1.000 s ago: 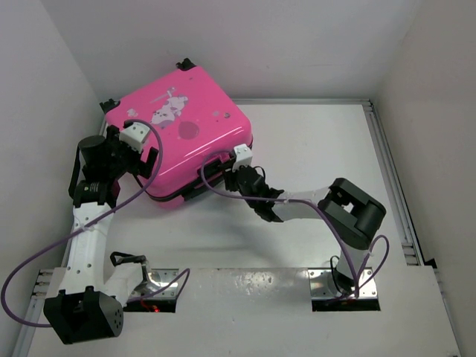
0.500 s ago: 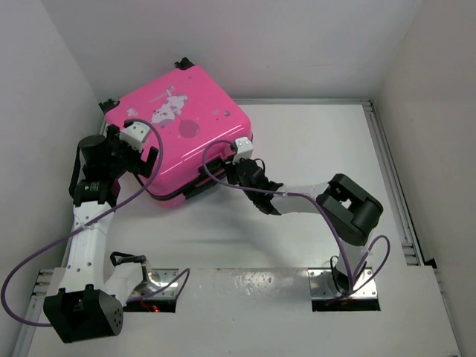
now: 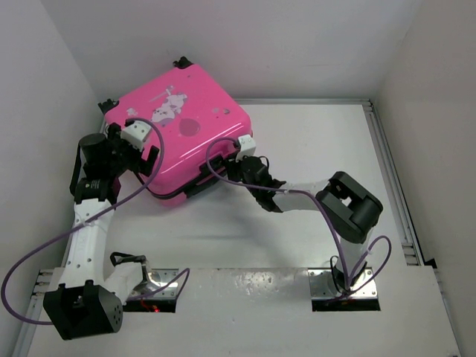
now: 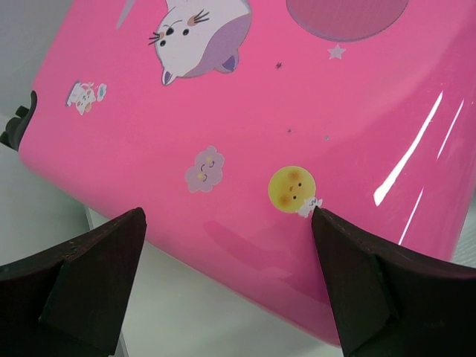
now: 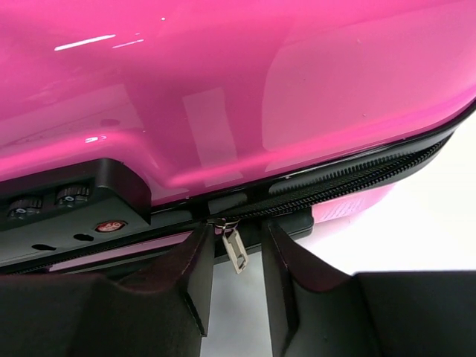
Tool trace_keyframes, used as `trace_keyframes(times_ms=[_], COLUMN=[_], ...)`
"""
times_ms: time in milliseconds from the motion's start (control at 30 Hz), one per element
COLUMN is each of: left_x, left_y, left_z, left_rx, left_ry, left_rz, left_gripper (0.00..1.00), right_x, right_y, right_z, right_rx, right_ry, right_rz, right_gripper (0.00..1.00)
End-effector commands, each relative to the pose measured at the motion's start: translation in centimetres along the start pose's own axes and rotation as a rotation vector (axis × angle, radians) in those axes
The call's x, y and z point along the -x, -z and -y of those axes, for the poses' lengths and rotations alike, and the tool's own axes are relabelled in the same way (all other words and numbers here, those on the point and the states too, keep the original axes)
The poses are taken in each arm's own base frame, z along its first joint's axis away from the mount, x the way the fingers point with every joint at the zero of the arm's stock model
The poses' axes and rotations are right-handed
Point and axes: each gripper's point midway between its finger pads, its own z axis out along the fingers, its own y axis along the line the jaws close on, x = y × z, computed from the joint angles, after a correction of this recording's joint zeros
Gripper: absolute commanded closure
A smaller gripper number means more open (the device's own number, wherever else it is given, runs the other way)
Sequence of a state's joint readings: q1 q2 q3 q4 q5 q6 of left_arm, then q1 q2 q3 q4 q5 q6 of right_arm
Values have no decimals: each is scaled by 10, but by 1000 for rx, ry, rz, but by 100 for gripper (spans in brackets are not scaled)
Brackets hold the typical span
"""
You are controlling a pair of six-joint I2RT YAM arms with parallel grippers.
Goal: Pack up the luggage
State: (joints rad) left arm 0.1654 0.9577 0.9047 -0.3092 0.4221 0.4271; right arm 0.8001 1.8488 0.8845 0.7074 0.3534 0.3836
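Tabletop [image 3: 312, 149]: white, plain surface. Aluminium rail [image 3: 393, 182] runs along its right edge. A second rail [image 3: 305, 101] runs along the far edge, and the two meet at the far right corner. Raised white panel [image 3: 245, 297] spans the near edge. White walls [image 3: 282, 44] close the left, far and right sides.

The luggage [image 3: 178, 126], a small hot-pink hard-shell case, is seen lying on its broad side at the far left of the table [image 3: 320, 149], lid down and turned askew to the table's edges. The glossy shell is printed with a white cartoon cat [image 4: 197, 37] (smaller figures are scattered around it). Black wheels [image 3: 182, 63] are carried at the far end. A black zipper [image 5: 357, 178] is run along the near edge, its metal pull [image 5: 235, 250] hanging beside a black combination lock [image 5: 67, 204].
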Motion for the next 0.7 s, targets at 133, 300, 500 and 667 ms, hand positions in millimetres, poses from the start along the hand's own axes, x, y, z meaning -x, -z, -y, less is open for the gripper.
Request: trace_keyframes(times_ms=[133,300,500,667], left_x=[-5,-4,-4,-6], left_y=[-4,-6,-6,-8], left_z=[-2,-1,-1,1], left_rx=[-5,-13,-13,-25], left_ry=[-3,-3,-3,12], left_rz=[-12,-7,-7,-10], left_gripper=[1,1,1,1], right_x=[-19,-22,-29,-17], right_y=[-2,6,11,2], right_z=[7,6,11,8], right_rx=[37,65,61,54], right_ry=[65,94,112,96], right_rz=[-36,-30,-35,2], right_gripper=[61,64,66,67])
